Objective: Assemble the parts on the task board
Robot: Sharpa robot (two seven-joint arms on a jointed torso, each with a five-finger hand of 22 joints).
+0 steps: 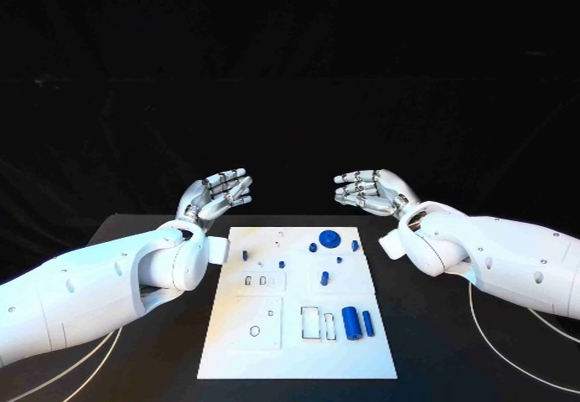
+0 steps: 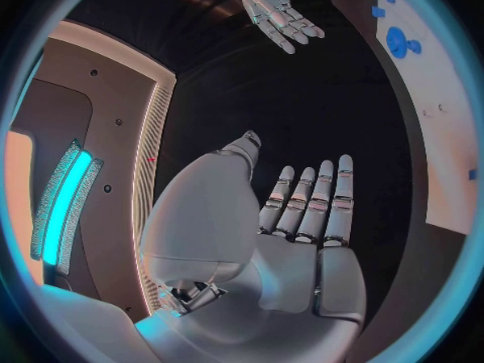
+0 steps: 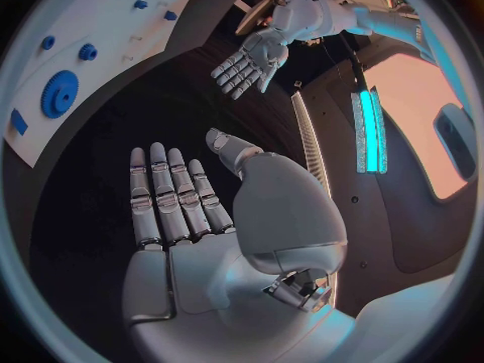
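The white task board [image 1: 272, 352] lies in the middle of the black table. On it are a blue gear [image 1: 328, 237], several small blue pegs [image 1: 324, 277] and a blue cylinder [image 1: 350, 322] beside a thinner blue bar [image 1: 367, 322] near the right edge. My left hand [image 1: 218, 194] is raised past the board's far left corner, palm up, fingers loosely curved, holding nothing; the same hand [image 2: 302, 210] is empty in the left wrist view. My right hand [image 1: 370, 190] is raised past the far right corner, fingers loosely curved, empty, and its fingers [image 3: 166, 194] lie straight in the right wrist view.
The black table [image 1: 447, 335] has bare strips on both sides of the board. Thin white cables [image 1: 508, 352] run over it under each arm. The gear [image 3: 60, 93] and part of the board [image 3: 121, 8] show beyond my right hand.
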